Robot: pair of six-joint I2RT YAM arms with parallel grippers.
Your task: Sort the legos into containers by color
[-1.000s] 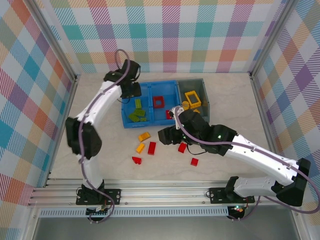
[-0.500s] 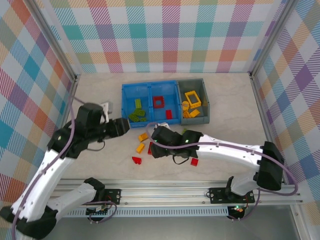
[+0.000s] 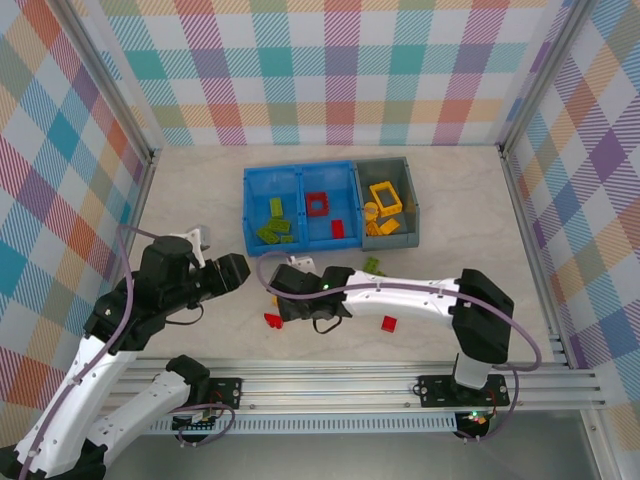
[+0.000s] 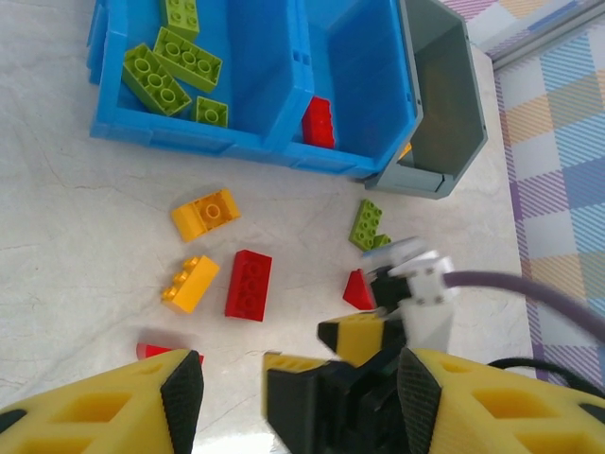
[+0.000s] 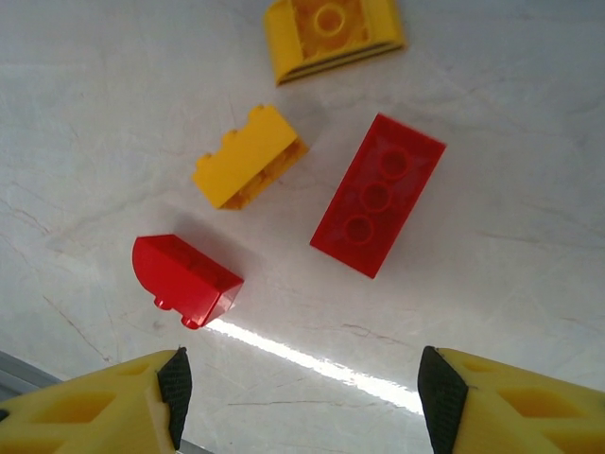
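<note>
The blue bin (image 3: 248, 212) holds green bricks (image 3: 274, 228) in its left compartment and a red frame (image 3: 318, 204) in its right one. Beside it, the grey bin (image 3: 412, 203) holds a yellow frame (image 3: 384, 195). My right gripper (image 3: 290, 298) hangs open and empty above the loose bricks: a red brick (image 5: 378, 194), a yellow brick (image 5: 248, 156), a curved yellow piece (image 5: 333, 36) and a curved red piece (image 5: 184, 281). My left gripper (image 3: 238, 270) is open and empty, just left of the right one. A green brick (image 4: 367, 225) and a red wedge (image 4: 358, 290) lie right of the pile.
A small red brick (image 3: 389, 323) lies apart at the near right. The right arm (image 3: 420, 292) stretches across the table's middle. The blue bin (image 4: 312, 151) and grey bin (image 4: 444, 113) stand beyond the pile, and checkered walls (image 3: 60, 150) close in the table.
My left arm has swung back from over the blue bin to the near left. My right gripper has moved left, over the loose bricks.
</note>
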